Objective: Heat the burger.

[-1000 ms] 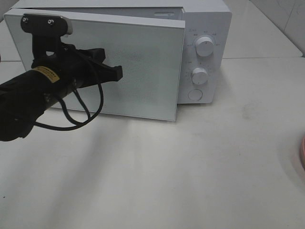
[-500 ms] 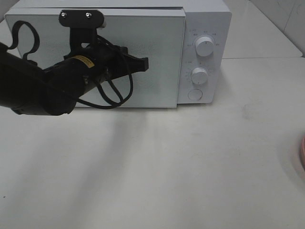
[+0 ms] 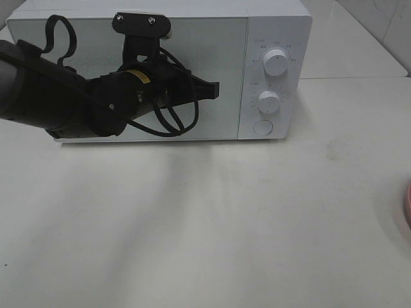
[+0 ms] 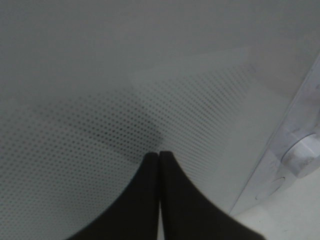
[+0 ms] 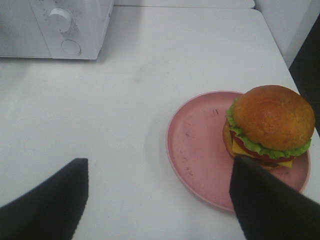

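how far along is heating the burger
The heating looks done: the burger sits on the pink plate, outside the microwave. In hand: the left gripper, jaws shut, is at the closed door. Left: only drawing the arm back.

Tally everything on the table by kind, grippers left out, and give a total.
Microwave: 1
Burger: 1
Pink plate: 1
Total: 3
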